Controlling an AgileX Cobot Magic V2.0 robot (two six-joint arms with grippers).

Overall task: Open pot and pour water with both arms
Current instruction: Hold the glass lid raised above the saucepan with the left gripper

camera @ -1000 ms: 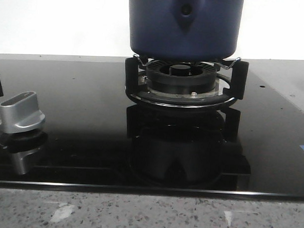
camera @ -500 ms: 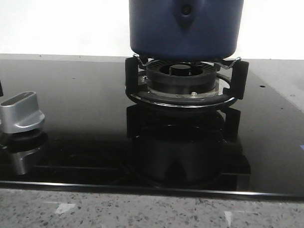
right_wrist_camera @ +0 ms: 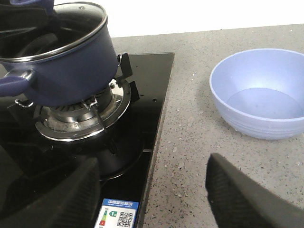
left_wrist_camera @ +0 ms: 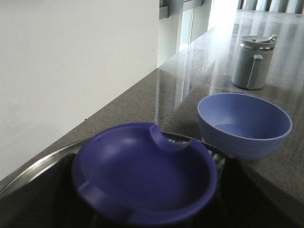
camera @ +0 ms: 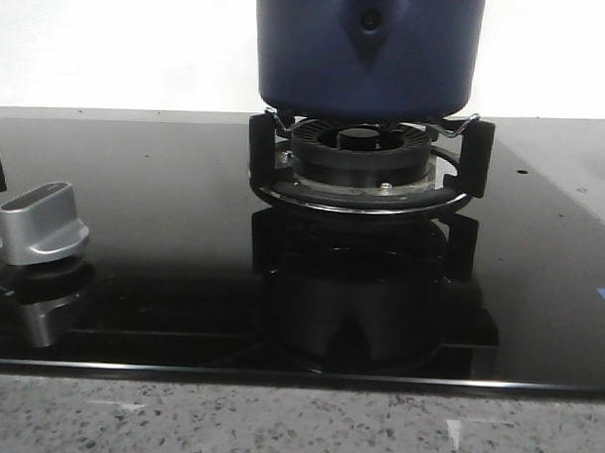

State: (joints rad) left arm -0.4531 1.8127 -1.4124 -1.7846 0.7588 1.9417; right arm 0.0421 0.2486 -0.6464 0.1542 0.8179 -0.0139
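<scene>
1. Pot (right_wrist_camera: 66,66) sat on the burner ring (camera: 362,169), glass lid (right_wrist_camera: 52,26) on; the right jaws stood apart, near it.
2. Whether the left jaws were apart could not be told; the lid's dark-blue knob blocked their view.
3. Beyond, a light-blue bowl (right_wrist_camera: 259,92) held a little water on the desk (right_wrist_camera: 190,137), beside a grey lidded jug (left_wrist_camera: 254,61).

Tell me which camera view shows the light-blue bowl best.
The right wrist view: most of the light-blue bowl shows unobstructed on the counter, its inside visible. The left wrist view shows it too, behind a dark-blue curved piece. The front view shows none.
</scene>
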